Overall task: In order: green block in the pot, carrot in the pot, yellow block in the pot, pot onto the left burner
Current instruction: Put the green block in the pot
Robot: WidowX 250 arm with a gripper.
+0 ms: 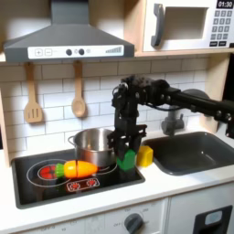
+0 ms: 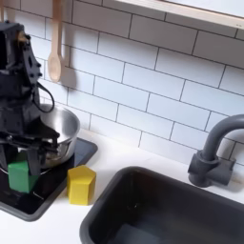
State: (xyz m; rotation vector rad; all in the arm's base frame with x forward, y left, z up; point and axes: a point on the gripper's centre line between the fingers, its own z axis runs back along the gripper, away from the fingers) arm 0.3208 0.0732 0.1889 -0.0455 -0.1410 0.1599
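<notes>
Two camera angles show us a toy kitchen with white tiled walls. In the first exterior view, we see a black robot arm (image 1: 183, 99) reaching in from the first exterior view's right and bending down over a glossy black cooktop (image 1: 46, 187). Its gripper (image 1: 126, 157) hangs at the cooktop's right end, just in front of the pot (image 1: 92, 144), a shiny silver steel vessel standing at the back of the cooktop.

In the second exterior view, we see the gripper (image 2: 26, 164) from close by. Its fingers (image 2: 37, 170) stand on either side of the green block (image 2: 19, 175) and appear closed against it, with the block low over the cooktop; we cannot tell whether the block touches the surface. The pot (image 2: 59, 129) sits directly behind the gripper.

We find the yellow block (image 2: 81, 184) just beside the green block, on the white counter (image 2: 57, 224) off the cooktop's edge, between it and the dark sink (image 2: 167, 210).

The carrot (image 1: 73, 168) lies on its side on the cooktop in front of the pot, its green end pointing to the first exterior view's left, near the left burner (image 1: 43, 172) with its red rings.

Wooden utensils (image 1: 79, 96) hang on the tiles behind.
</notes>
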